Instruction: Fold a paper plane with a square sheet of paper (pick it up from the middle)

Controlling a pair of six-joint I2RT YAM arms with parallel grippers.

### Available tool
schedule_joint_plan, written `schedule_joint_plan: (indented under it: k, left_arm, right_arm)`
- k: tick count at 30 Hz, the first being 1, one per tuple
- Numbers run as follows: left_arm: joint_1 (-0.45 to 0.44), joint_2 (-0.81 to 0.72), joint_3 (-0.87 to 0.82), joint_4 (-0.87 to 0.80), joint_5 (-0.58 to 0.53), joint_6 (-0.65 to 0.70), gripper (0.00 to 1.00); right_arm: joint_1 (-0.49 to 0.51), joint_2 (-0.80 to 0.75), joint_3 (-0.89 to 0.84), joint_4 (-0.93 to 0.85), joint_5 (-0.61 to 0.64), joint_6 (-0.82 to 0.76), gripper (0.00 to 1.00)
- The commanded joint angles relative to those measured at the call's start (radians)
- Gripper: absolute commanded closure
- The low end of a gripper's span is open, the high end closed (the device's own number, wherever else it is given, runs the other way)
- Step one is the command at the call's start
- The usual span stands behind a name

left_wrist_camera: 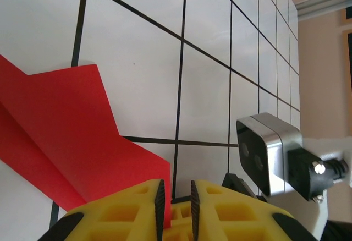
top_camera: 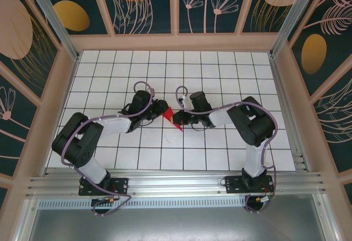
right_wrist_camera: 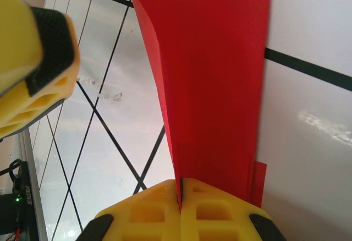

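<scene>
Your red paper [top_camera: 171,114] lies mid-bench [top_camera: 220,70], well off every edge, creased into a narrow pointed wedge. Your right claw [right_wrist_camera: 180,189] pinches its fold; your left claw [left_wrist_camera: 175,194] stands narrowly apart at a corner. I judge the wing folds remain.

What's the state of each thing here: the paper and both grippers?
red paper: folded and creased, no longer a flat square; one end is pinched.
right gripper: shut on the red paper.
left gripper: jaws a narrow gap apart with nothing between them; the paper's edge lies beside one finger.
</scene>
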Motion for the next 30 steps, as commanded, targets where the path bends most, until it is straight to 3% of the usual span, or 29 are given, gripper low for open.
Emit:
schedule_joint_plan:
  k: [1,30]
  left_arm:
    - [0.002,0.032,-0.011,0.037,0.032,0.031,0.78]
    - [0.002,0.112,-0.024,-0.012,0.005,0.044,0.82]
  right_arm:
    - [-0.009,0.028,0.029,-0.024,-0.057,0.012,1.00]
    - [-0.018,0.117,0.123,-0.219,-0.061,-0.081,1.00]
